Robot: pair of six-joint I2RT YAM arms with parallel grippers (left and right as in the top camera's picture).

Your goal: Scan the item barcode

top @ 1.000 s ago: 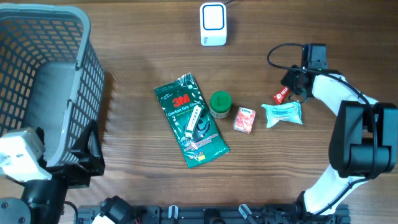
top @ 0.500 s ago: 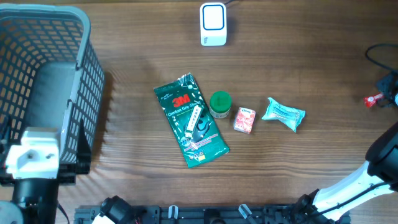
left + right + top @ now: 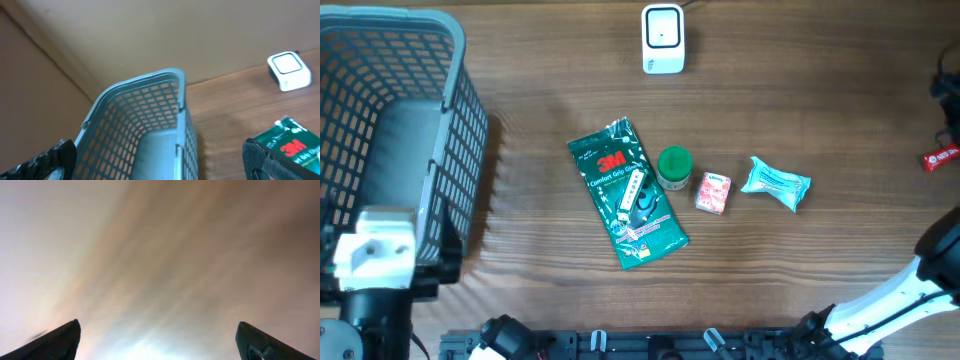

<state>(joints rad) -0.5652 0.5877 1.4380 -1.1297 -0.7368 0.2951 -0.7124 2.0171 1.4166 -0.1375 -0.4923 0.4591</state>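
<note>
Middle of the table's cluttered, plenty of room above and below it

Big basket (image 3: 390, 130) hogs the 9 to 10 o'clock side with tall mesh walls. The scanner (image 3: 662, 40) sits alone at 12, bare wood all round it. Dead centre there's a row: green 3M pack (image 3: 627, 193), green-lidded jar (image 3: 674, 168) just beside its 3 o'clock edge, small red box (image 3: 713, 192) next to the jar, then teal packet (image 3: 776, 184) after a slim gap. Wide open lane between row and scanner, another toward 6, and a broad stretch out to 3, where a small red packet (image 3: 941, 157) shows at the edge.
</note>
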